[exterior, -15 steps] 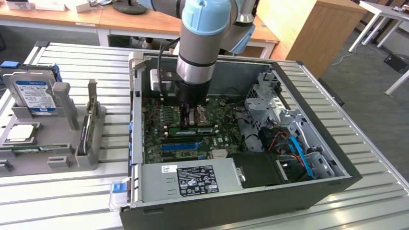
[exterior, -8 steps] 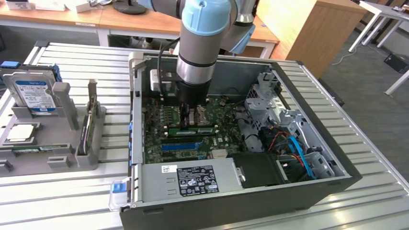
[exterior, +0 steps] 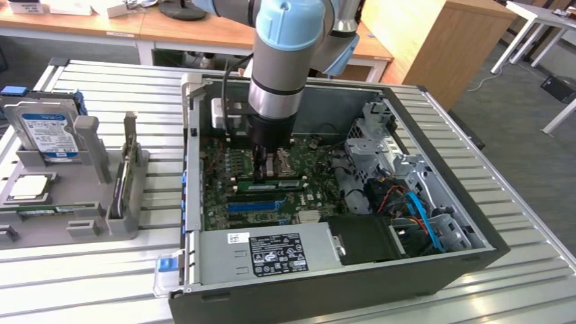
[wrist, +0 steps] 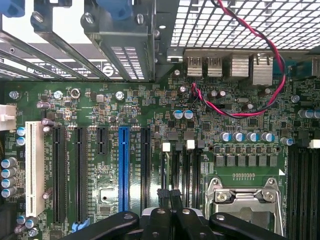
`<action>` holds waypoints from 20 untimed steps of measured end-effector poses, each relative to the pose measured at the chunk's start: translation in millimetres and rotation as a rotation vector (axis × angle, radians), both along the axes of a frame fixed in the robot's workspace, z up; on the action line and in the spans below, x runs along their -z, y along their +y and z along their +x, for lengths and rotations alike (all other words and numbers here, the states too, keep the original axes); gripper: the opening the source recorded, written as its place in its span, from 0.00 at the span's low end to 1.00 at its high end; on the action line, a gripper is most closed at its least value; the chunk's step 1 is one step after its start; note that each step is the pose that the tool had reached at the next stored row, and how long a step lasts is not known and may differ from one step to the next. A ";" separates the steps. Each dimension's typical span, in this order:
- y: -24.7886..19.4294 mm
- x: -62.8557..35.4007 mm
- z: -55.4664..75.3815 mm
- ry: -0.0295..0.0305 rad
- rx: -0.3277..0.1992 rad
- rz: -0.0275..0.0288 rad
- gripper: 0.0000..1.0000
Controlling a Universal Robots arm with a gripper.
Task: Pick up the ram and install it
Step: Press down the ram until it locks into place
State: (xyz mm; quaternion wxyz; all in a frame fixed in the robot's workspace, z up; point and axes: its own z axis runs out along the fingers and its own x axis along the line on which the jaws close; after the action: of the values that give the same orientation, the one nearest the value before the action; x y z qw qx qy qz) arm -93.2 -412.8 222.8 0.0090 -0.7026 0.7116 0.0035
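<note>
Black gripper fingers were pressed together low over the motherboard, tips at the memory slots beside the processor socket, seemingly bearing down to seat something. From outside, the ram lay in a slot just below the gripper, inside the open computer case.

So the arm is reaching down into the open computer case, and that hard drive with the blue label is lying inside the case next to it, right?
Not quite. The arm does reach down into the open case, but the hard drive is not inside it. In the exterior view it stands in a grey holder on the table, outside the case, on that view's left.
</note>
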 end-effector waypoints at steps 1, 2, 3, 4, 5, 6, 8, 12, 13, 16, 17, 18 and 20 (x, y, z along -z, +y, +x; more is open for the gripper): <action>0.0 0.0 0.0 0.0000 0.000 -0.0001 0.10; 0.0 0.0 0.0 0.0000 0.000 -0.0001 0.10; 0.0 0.0 0.0 0.0000 0.000 0.0000 0.10; 0.0 0.1 0.0 -0.0001 0.000 0.0000 0.10; 0.0 0.1 0.0 -0.0001 0.000 0.0001 0.10; 0.0 0.1 0.0 -0.0001 0.000 0.0001 0.10; 0.0 0.3 0.0 -0.0001 0.000 0.0000 0.10; 0.0 0.8 0.0 -0.0001 0.000 0.0000 0.10; 0.0 0.8 0.0 0.0000 0.000 0.0000 0.10; 0.0 0.8 0.0 -0.0001 0.000 0.0000 0.10; 0.0 0.8 0.0 -0.0001 0.000 0.0001 0.10; 0.0 0.8 0.0 -0.0001 0.000 0.0001 0.10; 0.0 0.8 0.0 -0.0001 0.000 0.0001 0.10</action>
State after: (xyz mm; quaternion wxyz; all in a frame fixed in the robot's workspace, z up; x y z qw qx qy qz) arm -93.2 -412.8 221.9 0.0091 -0.7026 0.7115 0.0035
